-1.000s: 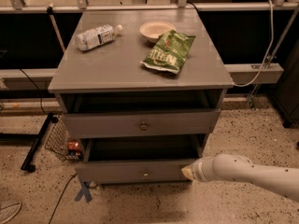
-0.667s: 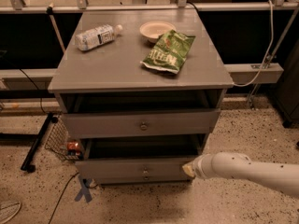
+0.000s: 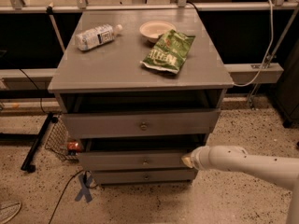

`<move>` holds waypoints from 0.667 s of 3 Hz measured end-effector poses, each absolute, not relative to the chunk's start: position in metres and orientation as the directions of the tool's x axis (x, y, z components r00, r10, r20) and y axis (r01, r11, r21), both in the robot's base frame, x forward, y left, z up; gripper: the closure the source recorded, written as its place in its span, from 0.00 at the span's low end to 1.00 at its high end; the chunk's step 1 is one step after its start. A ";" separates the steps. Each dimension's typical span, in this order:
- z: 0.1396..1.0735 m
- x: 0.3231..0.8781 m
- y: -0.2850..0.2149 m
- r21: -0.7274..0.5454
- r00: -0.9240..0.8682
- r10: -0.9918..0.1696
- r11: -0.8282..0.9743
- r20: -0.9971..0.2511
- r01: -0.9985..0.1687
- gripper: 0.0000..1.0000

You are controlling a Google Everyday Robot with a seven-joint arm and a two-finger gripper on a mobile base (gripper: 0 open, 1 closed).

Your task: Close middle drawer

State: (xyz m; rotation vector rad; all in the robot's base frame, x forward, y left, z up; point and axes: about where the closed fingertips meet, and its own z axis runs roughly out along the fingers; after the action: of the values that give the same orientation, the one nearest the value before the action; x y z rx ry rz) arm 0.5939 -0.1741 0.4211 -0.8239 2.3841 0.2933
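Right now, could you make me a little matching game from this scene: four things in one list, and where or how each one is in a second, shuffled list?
Things:
1. water bottle
2. bowl
3. middle drawer
4. gripper

Places or states:
A. at the right end of the middle drawer's front
B. lying on its side, back left of the cabinet top
C. pulled part way out
D. upright, just behind the green bag

Pairs: 1-B, 2-D, 3-C, 4-A.
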 end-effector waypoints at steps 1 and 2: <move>0.430 0.610 -0.171 -0.006 -0.599 -0.513 0.763 -0.615 -0.647 1.00; 0.427 0.614 -0.170 -0.009 -0.598 -0.517 0.760 -0.613 -0.650 1.00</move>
State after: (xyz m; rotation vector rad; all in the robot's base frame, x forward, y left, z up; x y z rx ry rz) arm 0.6142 -0.1705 0.4272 -0.8707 2.3490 0.2866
